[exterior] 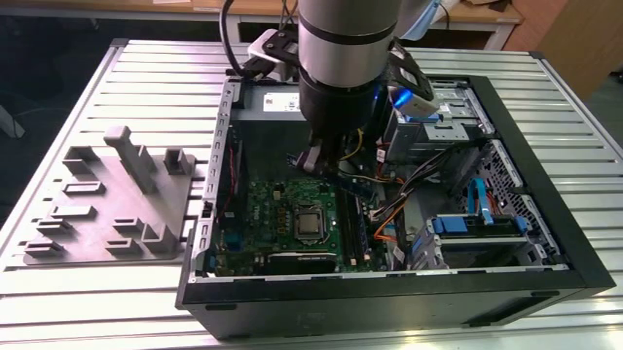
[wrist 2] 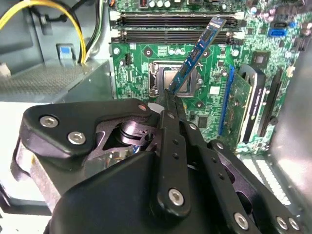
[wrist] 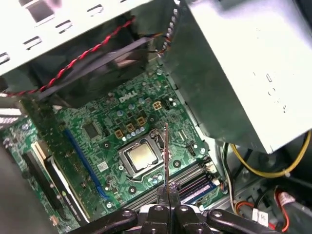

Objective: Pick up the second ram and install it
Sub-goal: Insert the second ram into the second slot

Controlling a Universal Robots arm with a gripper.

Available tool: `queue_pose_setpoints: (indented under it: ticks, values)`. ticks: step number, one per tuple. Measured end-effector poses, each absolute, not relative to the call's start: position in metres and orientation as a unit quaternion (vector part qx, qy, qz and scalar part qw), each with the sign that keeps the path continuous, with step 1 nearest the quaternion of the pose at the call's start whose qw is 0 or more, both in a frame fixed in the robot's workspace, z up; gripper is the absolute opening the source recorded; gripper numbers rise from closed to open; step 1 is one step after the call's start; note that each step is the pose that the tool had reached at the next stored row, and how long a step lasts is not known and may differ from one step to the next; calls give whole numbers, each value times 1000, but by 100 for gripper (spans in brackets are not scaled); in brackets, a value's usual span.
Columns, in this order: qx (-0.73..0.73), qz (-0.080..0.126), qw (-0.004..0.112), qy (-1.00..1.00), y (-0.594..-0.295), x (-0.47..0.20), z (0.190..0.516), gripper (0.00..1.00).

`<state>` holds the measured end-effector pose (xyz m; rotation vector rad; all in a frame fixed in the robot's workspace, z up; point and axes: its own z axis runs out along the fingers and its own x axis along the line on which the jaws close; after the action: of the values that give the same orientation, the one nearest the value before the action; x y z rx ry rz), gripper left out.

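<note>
Clenched in black jaws: long, narrow blue ram stick (wrist 2: 195,53), jutting beyond their tips over big green motherboard (wrist 2: 214,73); in exterior view, one o'clock from silver processor socket (exterior: 309,223).

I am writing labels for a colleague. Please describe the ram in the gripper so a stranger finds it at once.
Look into the open black case, above its green motherboard, where the gripper hangs. The ram is the thin stick it pinches by one end, slanting over the socket. Unlike the slots, it is off the board.
</note>
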<state>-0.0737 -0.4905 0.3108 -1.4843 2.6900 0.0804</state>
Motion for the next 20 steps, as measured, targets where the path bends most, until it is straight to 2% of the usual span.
queue_pose_setpoints:
  ticks: [20]
  values:
    - [-316, 20, 38, 948, -490, -74, 307, 8]
